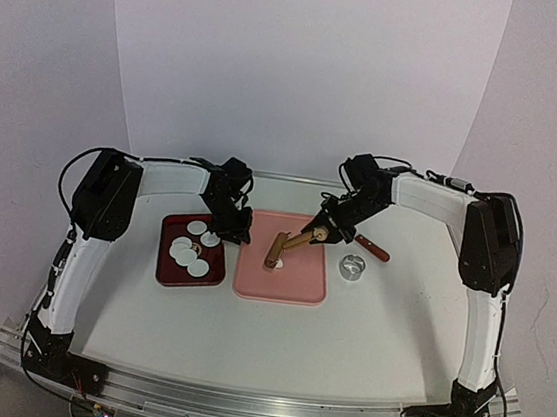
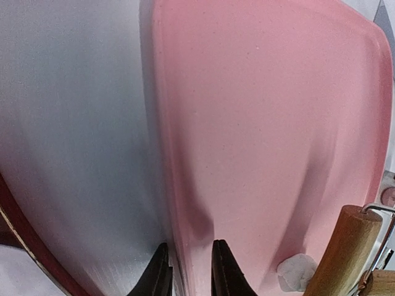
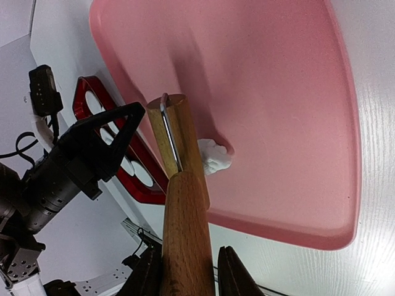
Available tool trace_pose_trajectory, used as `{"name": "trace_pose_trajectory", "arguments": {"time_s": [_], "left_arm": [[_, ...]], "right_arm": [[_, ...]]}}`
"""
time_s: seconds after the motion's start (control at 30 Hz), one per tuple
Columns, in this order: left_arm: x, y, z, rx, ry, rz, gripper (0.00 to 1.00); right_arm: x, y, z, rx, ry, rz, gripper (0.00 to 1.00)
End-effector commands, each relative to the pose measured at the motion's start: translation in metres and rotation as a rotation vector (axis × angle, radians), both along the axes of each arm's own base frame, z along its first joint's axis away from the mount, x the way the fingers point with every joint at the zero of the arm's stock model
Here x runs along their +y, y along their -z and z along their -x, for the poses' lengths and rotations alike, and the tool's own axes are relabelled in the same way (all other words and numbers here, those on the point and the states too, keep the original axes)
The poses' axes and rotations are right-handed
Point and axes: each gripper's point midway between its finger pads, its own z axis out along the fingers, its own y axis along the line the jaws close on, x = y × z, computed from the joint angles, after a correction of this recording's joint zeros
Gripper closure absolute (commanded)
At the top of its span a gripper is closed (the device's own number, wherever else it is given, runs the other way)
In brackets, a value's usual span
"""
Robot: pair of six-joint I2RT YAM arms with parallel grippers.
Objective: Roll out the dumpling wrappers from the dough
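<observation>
The dough point(image 3: 214, 158) is a small ragged white lump on the pink board point(image 1: 295, 286), also seen in the left wrist view point(image 2: 295, 271). A wooden rolling pin point(image 1: 289, 246) slants down, its roller end point(image 3: 176, 132) right beside the lump. My right gripper point(image 3: 188, 266) is shut on the pin's handle. My left gripper point(image 2: 191, 271) straddles the board's left rim point(image 2: 162, 123), one finger on the table side and one on the pink. Several dumpling wrappers point(image 1: 190, 246), neat white discs, lie in the dark red tray point(image 1: 165, 266).
A small metal ring cutter point(image 1: 352, 267) stands right of the pink board. A red-handled tool point(image 1: 373, 247) lies behind it. The dark red tray sits close against my left gripper point(image 1: 233, 230), left of the board.
</observation>
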Motion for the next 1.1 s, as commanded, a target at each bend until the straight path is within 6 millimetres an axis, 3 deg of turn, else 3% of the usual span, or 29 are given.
{"name": "trace_pose_trajectory", "arguments": {"time_s": [0.0,0.33,0.77,0.87,1.07], "left_arm": [[0.005,0.004,-0.001,-0.011,0.004,-0.042,0.83],[0.008,0.011,-0.001,-0.004,0.004,-0.064,0.92],[0.004,0.011,0.002,0.002,0.024,-0.045,0.98],[0.003,0.01,0.002,-0.002,0.029,-0.036,1.0],[-0.014,0.0,0.004,-0.047,0.105,0.049,1.0]], "right_arm": [[-0.006,-0.001,-0.003,-0.002,-0.006,0.045,1.0],[-0.023,0.016,0.004,0.03,-0.017,0.16,1.0],[-0.024,0.031,-0.001,0.035,-0.031,0.195,1.0],[-0.025,0.018,-0.006,-0.014,-0.029,0.199,1.0],[-0.026,-0.04,-0.013,-0.15,-0.034,0.141,1.0]]}}
